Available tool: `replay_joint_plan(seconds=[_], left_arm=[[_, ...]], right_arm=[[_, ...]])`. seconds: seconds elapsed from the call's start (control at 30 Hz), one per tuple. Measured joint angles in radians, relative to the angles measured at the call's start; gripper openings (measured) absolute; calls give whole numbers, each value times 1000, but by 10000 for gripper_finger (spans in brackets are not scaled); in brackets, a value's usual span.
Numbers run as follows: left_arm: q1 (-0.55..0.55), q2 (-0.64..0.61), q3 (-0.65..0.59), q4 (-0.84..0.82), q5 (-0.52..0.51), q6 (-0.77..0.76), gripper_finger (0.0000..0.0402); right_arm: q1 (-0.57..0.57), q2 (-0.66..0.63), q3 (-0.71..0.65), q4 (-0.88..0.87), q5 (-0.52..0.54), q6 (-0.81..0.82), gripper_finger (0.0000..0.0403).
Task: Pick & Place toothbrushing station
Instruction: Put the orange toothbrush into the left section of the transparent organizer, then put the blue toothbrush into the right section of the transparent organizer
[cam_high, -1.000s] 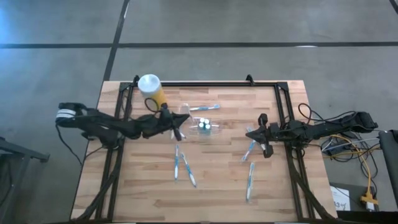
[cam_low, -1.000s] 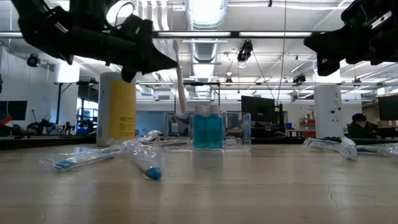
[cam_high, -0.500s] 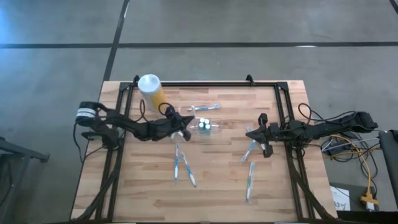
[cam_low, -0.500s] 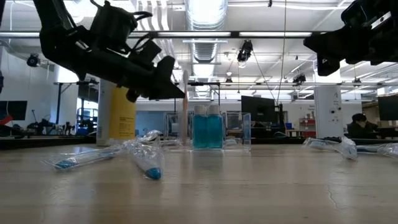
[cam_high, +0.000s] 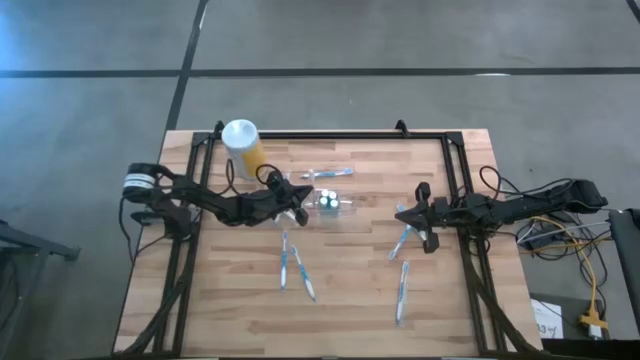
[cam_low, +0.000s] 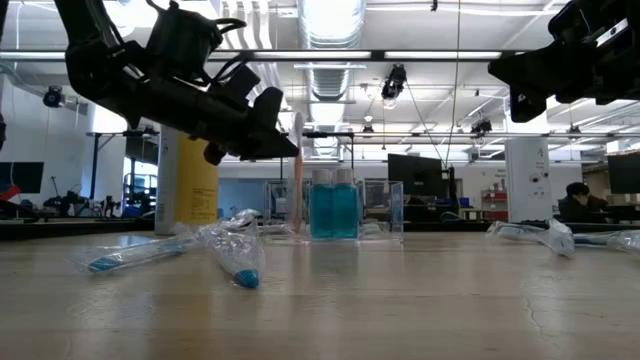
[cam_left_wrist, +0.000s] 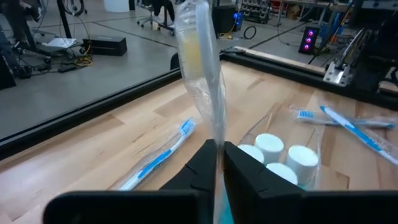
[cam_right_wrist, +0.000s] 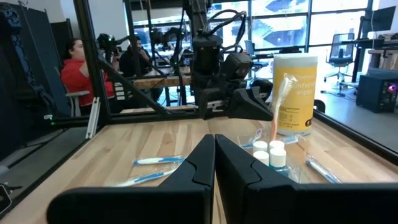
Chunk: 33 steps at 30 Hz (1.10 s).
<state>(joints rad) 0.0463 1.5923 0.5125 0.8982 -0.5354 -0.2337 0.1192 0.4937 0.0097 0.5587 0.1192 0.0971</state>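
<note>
Your left gripper (cam_high: 297, 207) clamped on a wrapped toothbrush (cam_left_wrist: 200, 68) held upright, apparently over the toothbrushing station (cam_high: 330, 205) at table centre, your right gripper (cam_high: 408, 217) closed, empty, waiting well apart.

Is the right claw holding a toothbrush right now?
No. In the right wrist view the right claw is shut with nothing between its fingers, above bare table.

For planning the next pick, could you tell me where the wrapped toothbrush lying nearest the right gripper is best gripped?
Grip the wrapped toothbrush around mid-handle, coming straight down with the right gripper, fingers across its length. It lies flat on the table, long and thin, so a top-down pinch probably suits best.
</note>
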Motion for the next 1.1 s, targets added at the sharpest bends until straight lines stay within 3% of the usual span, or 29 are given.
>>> replay_joint_plan(seconds=[0.53, 0.7, 0.83, 1.1], left_arm=[[-1, -113, 3, -114, 65, 11, 146], [-18, -288, 3, -309, 126, 56, 164], [-32, -489, 3, -493, 241, 66, 160], [-37, -861, 26, -915, 467, 134, 99]], right_arm=[[0, 0, 0, -1, -1, 3, 8], [0, 0, 0, -4, -2, 3, 8], [0, 0, 0, -9, -3, 5, 8], [0, 0, 0, -8, -2, 8, 8]])
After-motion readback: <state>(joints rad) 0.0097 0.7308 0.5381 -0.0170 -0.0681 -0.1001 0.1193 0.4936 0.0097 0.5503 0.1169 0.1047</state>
